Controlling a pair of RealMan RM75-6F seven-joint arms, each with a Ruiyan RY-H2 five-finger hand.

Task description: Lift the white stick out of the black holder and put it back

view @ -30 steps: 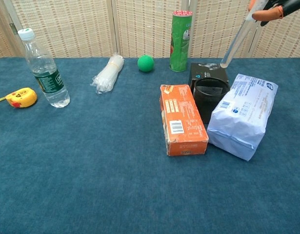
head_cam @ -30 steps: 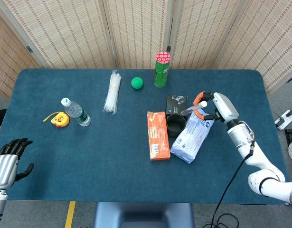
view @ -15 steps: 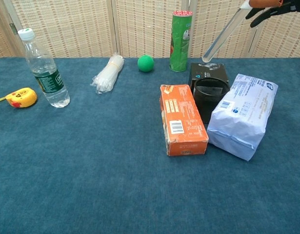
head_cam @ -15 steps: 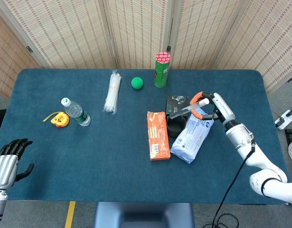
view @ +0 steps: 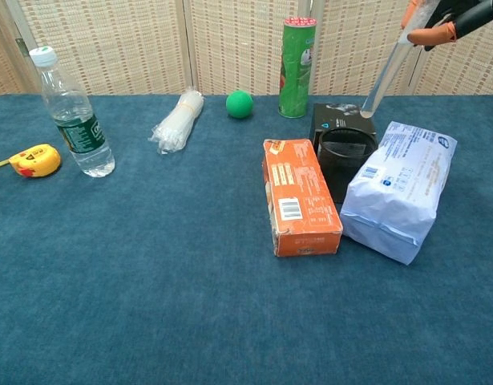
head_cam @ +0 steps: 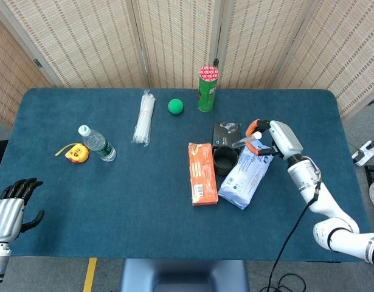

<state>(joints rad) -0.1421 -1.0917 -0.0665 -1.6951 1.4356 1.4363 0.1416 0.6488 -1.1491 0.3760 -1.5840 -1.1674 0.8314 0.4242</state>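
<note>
White stick [view: 385, 70] hangs tilted, clear above and just behind the black holder [view: 345, 157], right hand [head_cam: 273, 137] fingers clamped on its upper end; we judge the lift done, and next we must steer its tip down into the holder's mouth.

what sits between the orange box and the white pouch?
The black holder stands between the orange box and the white pouch, empty; the chest view shows it best. The right hand holds the white stick above it.
</note>
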